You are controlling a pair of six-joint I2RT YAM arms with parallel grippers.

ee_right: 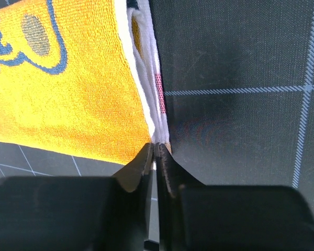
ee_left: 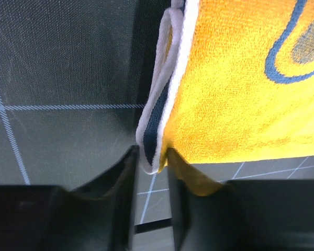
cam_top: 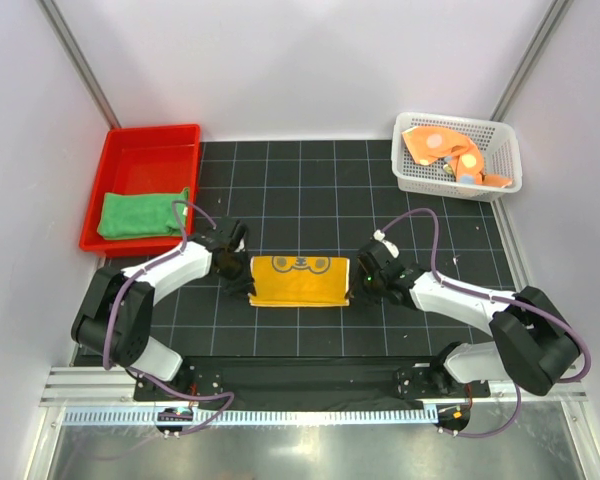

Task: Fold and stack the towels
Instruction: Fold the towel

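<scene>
Left pincer [ee_left: 150, 157] low on the dark gridded surface [ee_left: 63, 63], and the yellow towel's [ee_left: 240, 104] white-hemmed corner [ee_left: 153, 140] sits right between its two black fingers [ee_left: 120, 178]. Narrow gap; can't tell if they're pressing the cloth.

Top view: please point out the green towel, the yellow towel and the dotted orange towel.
green towel [cam_top: 140, 215]: top view, middle of its folded face.
yellow towel [cam_top: 300, 290]: top view, plain part below the print.
dotted orange towel [cam_top: 438, 147]: top view, its crumpled upper fold.
</scene>
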